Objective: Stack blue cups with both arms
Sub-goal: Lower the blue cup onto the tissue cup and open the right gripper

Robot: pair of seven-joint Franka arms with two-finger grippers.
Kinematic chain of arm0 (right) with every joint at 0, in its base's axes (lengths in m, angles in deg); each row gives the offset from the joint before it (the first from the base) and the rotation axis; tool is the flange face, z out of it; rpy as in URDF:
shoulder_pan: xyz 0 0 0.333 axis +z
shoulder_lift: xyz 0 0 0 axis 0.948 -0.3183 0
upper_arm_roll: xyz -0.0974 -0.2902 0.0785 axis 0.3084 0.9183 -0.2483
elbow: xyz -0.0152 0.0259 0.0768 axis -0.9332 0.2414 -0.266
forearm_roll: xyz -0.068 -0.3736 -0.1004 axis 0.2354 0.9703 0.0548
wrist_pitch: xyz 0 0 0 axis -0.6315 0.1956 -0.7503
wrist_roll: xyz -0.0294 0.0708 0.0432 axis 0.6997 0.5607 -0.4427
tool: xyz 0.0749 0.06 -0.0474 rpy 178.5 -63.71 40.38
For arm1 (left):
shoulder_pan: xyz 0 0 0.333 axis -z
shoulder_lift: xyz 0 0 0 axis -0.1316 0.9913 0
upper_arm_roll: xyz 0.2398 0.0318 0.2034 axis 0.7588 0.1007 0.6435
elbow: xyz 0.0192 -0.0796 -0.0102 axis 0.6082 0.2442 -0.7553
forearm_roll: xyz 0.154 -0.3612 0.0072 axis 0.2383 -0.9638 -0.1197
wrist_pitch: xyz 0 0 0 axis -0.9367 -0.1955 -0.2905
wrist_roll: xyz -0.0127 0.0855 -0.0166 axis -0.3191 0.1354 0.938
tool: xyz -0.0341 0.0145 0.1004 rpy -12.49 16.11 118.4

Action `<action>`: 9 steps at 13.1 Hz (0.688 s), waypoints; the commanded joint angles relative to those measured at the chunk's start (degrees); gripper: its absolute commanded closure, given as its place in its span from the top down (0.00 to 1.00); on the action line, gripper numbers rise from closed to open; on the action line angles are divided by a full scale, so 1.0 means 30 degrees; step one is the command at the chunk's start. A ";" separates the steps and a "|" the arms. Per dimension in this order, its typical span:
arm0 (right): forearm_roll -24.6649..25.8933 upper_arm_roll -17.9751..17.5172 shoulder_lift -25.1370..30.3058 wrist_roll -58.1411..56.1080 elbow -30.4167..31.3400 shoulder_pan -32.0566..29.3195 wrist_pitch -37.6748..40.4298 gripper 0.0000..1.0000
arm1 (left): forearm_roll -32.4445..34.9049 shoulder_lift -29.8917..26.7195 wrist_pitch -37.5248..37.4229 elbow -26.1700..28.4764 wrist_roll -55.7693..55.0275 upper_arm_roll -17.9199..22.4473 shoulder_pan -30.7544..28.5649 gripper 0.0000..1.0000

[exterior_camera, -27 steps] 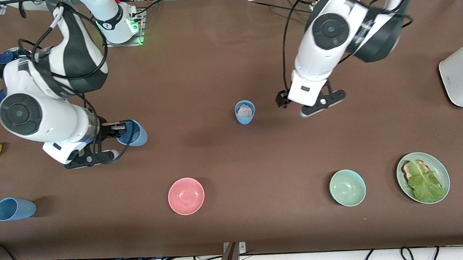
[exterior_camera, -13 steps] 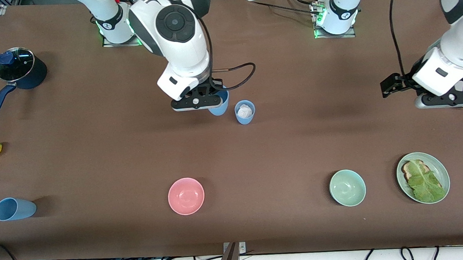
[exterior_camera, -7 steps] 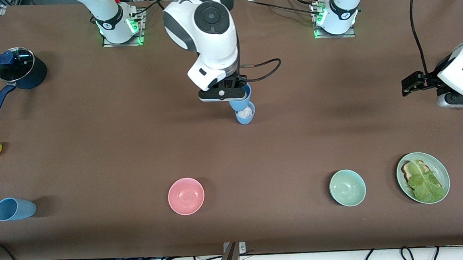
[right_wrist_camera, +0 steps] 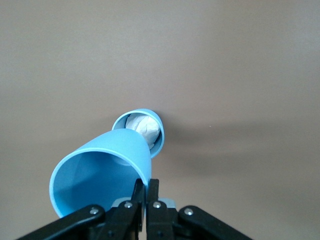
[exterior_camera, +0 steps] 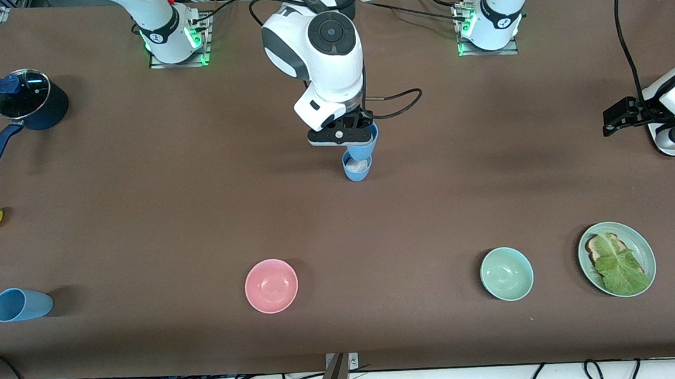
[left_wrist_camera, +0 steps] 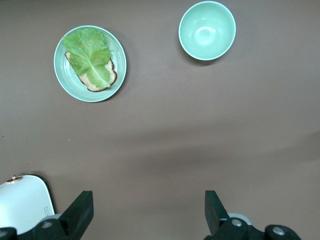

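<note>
A blue cup [exterior_camera: 364, 144] is held by the right gripper [exterior_camera: 341, 136] over a second, upright cup [exterior_camera: 358, 169] that stands mid-surface, between the two arm bases and nearer to the front camera than both. In the right wrist view the fingers [right_wrist_camera: 141, 192] are seen pinched narrow on the rim wall of the carried cup, one inside and one outside. A crumpled pale wad [right_wrist_camera: 143, 128] is seen inside the standing cup, so full nesting is judged unlikely. A third cup [exterior_camera: 21, 304] lies on its side at the right arm's end of the surface.

The cups are judged light, stiff and smooth; a rim pinch is taken as adequate, though tilting in the grip is a risk.

The left gripper [left_wrist_camera: 145, 212] waits with its fingers spread wide and empty over bare surface beside a white toaster [left_wrist_camera: 22, 202].
</note>
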 commanded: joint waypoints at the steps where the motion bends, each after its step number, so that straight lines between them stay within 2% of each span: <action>1: 0.0170 0.0085 0.0150 0.0292 0.0446 0.0026 -0.0735 0.00 | -0.0778 -0.0008 -0.1126 -0.1174 0.0439 0.0322 0.0175 0.98; 7: 0.0784 0.0085 0.0120 0.0321 0.1793 -0.0004 -0.2259 0.00 | -0.0867 0.0022 -0.1273 -0.1146 0.0556 0.0554 -0.0032 0.98; 9: 0.0814 0.0085 0.0120 0.0292 0.1853 -0.0034 -0.2319 0.00 | -0.0867 -0.0037 -0.1391 -0.1146 0.0526 0.1779 0.1249 0.98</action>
